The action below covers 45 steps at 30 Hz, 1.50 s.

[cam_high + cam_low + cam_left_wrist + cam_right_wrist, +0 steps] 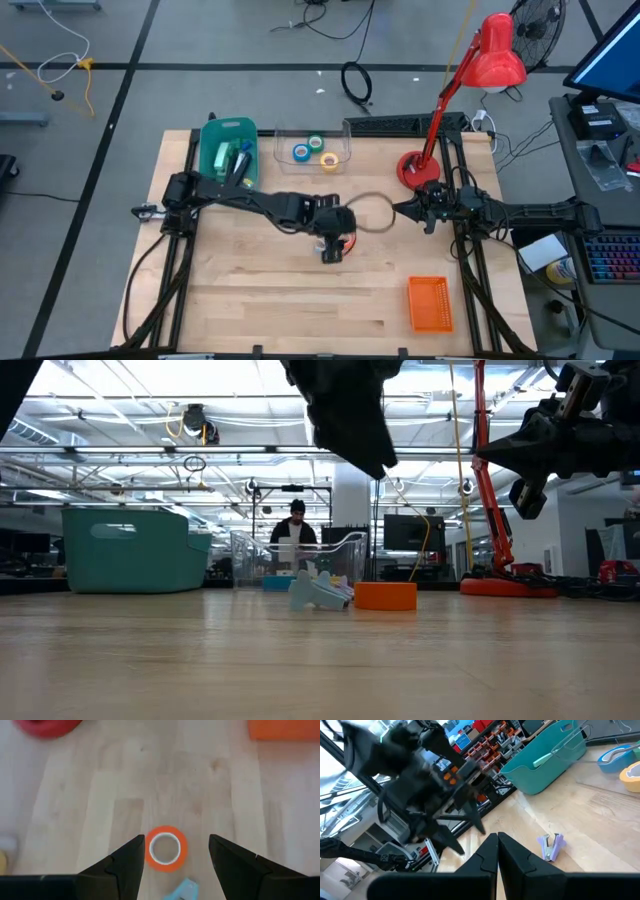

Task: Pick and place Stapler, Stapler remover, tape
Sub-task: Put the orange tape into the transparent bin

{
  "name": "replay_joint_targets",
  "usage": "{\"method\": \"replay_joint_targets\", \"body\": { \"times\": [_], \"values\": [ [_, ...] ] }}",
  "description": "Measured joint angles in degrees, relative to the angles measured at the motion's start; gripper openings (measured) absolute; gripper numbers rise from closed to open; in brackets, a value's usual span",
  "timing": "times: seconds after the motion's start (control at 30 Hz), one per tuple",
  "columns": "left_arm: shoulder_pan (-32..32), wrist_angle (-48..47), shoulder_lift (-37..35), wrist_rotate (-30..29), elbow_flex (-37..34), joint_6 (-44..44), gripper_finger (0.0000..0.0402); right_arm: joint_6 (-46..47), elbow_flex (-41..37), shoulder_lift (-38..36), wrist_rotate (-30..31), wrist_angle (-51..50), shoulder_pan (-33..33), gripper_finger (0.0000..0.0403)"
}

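The orange tape roll [165, 848] lies flat on the table, also seen in the low view [385, 596]. My left gripper [175, 852] is open and hangs well above the roll [352, 420], one finger on either side, touching nothing. The pale blue staple remover [183, 891] lies on the table next to the roll [318, 592] [551, 846]. Blue [301, 152], green [316, 143] and yellow [329, 160] tape rolls lie in the clear tray. My right gripper [497, 842] is shut and waits in the air at the table's right [405, 210]. I cannot pick out the stapler.
A teal bin [228, 150] with some items stands at the far left, and the clear tray [345, 135] is beside it. A red desk lamp [412, 168] stands at the far right. An orange basket [430, 303] lies near the near right edge. A person [296, 530] is behind the table.
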Motion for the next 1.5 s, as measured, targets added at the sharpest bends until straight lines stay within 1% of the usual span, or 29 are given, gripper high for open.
{"method": "replay_joint_targets", "body": {
  "times": [0.13, 0.2, 0.27, 0.4, 0.47, 0.63, 1.03, 1.13, 1.23, 1.33, 1.43, 1.5],
  "values": [
    [-2.1, 1.1, 1.4, -2.2, 0.0, 10.3, 0.0225, 0.0, 0.0, 0.0, 0.0, 0.0, 0.0, 0.0004],
    [-2.5, 1.3, 2.7, -2.7, 0.0, 12.7, 0.0225, 0.0, 0.0, 0.0, 0.0, -0.1, 0.0, 0.0004],
    [-2.3, 3.8, 4.1, -2.8, 0.0, 13.4, 0.0225, 0.0, 0.0, -0.1, 0.0, -0.5, 0.0, 0.0004],
    [-1.8, 5.0, 6.9, -2.6, 0.0, 12.8, 0.0225, 0.0, 0.0, 0.1, 0.0, -0.4, 0.0, 0.0004],
    [-1.6, 4.1, 8.1, -2.0, 0.0, 12.0, 0.0225, -0.1, 0.0, 0.5, 0.0, -0.1, 0.0, 0.0004],
    [-1.0, 4.6, 10.7, 1.1, 0.0, 10.1, 0.0225, -1.5, 0.0, 0.5, 0.0, -0.1, 0.0, 0.0004],
    [0.8, 3.9, 15.3, 1.1, 0.0, 4.8, 0.0225, -1.5, 0.0, 0.5, 0.0, 0.0, 0.0, 0.0004],
    [1.3, 3.3, 15.3, 2.1, 0.0, 2.8, 0.0222, -1.5, 0.0, 0.5, 0.0, 0.0, 0.0, 0.0004],
    [1.7, 3.4, 15.3, 2.7, 0.0, 2.0, 0.0197, -1.5, 0.0, 0.5, 0.0, 0.0, 0.0, 0.0004],
    [1.8, 3.8, 15.4, 3.2, 0.0, 2.0, 0.0152, -1.5, 0.0, 0.5, 0.0, 0.0, 0.0, 0.0004],
    [1.8, 5.1, 16.0, 5.0, 0.0, 2.0, 0.0103, -1.5, 0.0, 0.5, 0.0, 0.0, 0.0, 0.0004],
    [1.7, 5.5, 16.5, 5.2, 0.1, 1.9, 0.0077, -1.5, 0.0, 0.5, 0.0, 0.0, 0.0, 0.0004]
  ]
}}
